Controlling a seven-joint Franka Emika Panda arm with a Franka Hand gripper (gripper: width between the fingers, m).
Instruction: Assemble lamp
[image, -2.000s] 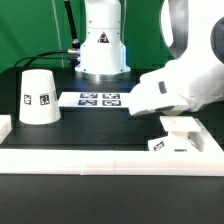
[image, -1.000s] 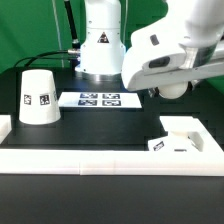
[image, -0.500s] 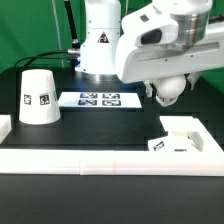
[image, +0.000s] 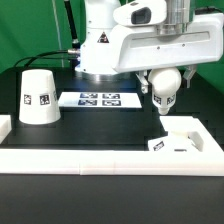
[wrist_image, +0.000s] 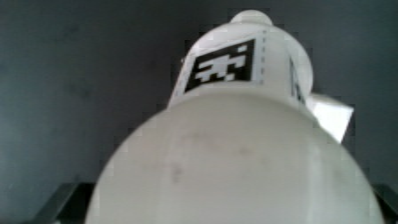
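My gripper (image: 165, 84) points down and is shut on the ball-shaped bulb (image: 164, 98), which hangs in the air with its tagged stem downward. It is just above and a little to the exterior view's left of the blocky square base (image: 186, 135), which rests on the table at the exterior view's right. The truncated-cone shade (image: 38, 97) stands at the exterior view's left, far from the gripper. In the wrist view the bulb (wrist_image: 222, 150) fills the picture, its tag toward the far tip; the fingers are almost hidden behind it.
The marker board (image: 98, 99) lies flat behind the middle of the table. A low white rail (image: 100, 160) runs across the table, well back from its front edge, and up both sides. The robot's white base (image: 100, 45) stands at the back.
The arm has risen from low over the base and swung upright. The bulb came up with it and now hangs vertically above the base's back left corner.
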